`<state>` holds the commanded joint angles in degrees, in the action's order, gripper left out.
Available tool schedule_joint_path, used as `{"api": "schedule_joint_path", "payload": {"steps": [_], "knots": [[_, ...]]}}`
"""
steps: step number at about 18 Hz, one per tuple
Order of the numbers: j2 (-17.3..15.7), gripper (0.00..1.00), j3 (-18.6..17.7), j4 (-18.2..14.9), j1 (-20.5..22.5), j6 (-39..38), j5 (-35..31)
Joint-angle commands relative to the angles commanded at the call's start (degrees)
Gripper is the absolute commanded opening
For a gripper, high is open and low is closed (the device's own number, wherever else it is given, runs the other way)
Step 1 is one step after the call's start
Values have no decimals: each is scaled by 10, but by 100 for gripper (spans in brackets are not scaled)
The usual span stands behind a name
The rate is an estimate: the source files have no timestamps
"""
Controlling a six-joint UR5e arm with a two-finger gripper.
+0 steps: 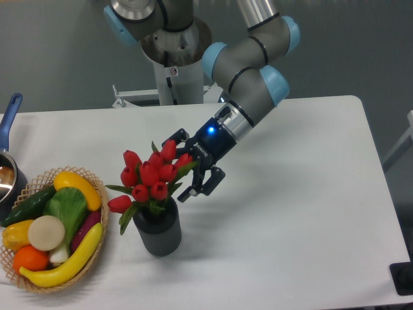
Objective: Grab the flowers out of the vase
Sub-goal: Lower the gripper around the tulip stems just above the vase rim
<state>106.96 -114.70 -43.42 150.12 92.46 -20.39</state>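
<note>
- Flowers [150,177] stand in the vase [157,230], stems down in its mouth, red buds fanned above, green leaves spreading at the rim.
- Vase sits upright on the white worktop [303,194], left of centre, near the front edge.
- Gripper [183,165] reaches in from the upper right, tilted down toward the bunch; blue light lit on its wrist.
- Jaws spread apart, gripping nothing. One finger shows behind the topmost buds, the other just right of the bunch, below its rightmost bud (contact with the petals cannot be told from this view).
- Wicker basket [97,242] at far left, just beside the vase but apart from it, holds toy produce: banana [68,261], yellow pepper [77,186], leafy green [66,208], cucumber [27,205], orange [30,258].
- Pan [8,165] with blue handle at the left edge, partly cut off.
</note>
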Motion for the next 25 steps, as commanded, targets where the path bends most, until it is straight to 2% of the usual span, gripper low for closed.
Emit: {"api": "schedule_joint_path", "payload": {"steps": [3,11,13,18,20,25], "knots": [[16,100,9,0,-6,-1,0],[23,100,28,0,-13,-18,3],[23,96,30,0,-13,-22,3],[26,76,30,0,-13,-22,4],[26,64,30,0,-14,-23,6],[26,50,30,-1,-14,-26,9]]}}
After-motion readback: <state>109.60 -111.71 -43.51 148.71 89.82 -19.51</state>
